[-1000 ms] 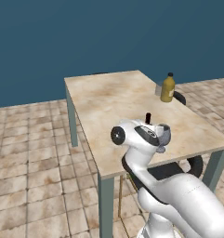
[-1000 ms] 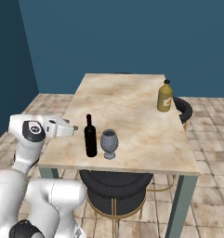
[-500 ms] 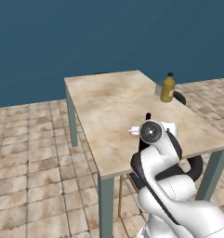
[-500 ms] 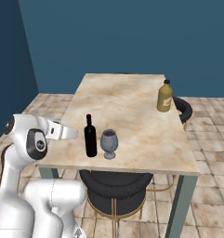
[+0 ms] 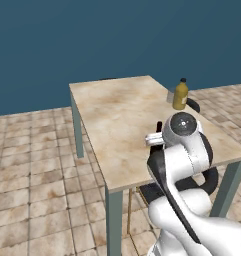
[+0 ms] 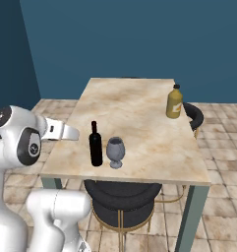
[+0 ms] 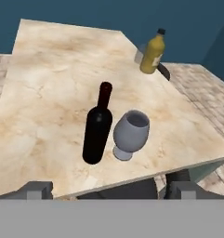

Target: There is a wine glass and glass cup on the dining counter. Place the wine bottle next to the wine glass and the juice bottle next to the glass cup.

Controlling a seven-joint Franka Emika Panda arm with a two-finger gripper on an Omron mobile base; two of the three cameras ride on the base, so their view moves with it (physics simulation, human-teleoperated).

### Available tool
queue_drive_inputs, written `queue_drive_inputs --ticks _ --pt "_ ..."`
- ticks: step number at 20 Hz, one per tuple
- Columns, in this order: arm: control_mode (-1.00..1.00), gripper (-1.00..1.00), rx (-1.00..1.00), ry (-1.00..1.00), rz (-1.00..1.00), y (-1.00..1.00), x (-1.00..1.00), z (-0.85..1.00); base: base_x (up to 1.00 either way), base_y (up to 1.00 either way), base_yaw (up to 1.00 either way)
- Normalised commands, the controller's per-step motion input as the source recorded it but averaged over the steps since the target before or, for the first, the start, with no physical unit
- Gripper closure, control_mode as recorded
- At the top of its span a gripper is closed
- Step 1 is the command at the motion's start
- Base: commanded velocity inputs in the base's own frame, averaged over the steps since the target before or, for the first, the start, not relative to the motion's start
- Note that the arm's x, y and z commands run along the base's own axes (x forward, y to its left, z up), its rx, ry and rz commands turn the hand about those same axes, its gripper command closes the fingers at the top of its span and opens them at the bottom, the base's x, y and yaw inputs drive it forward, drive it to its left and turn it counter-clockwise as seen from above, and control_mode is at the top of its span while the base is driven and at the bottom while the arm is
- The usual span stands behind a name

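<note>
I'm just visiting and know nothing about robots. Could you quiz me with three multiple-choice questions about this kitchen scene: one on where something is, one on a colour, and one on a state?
1. Where does the wine bottle stand?
A. Right beside the wine glass
B. On the floor
C. Next to the juice bottle

2. What colour is the juice bottle's body?
A. Green
B. Yellow-orange
C. White

3. How are the robot's fingers right now?
A. Shut on the wine bottle
B. Shut on the wine glass
C. Apart, holding nothing

Answers:
1 A: bottle and glass stand side by side near the dining counter's near edge.
2 B: it is yellow-orange with a black cap.
3 C: the hand view shows both tips wide apart, with both bottles standing free.
</note>
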Motion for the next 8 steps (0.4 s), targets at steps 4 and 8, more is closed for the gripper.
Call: queue_drive_inputs --ticks 4,8 --pt "-1.0 -1.0 0.0 0.08 0.12 -0.03 -0.52 0.26 0.0 0.0 0.0" --pt "-1.0 -1.0 0.0 0.0 0.14 -0.05 -0.62 0.1 0.0 0.0 0.0"
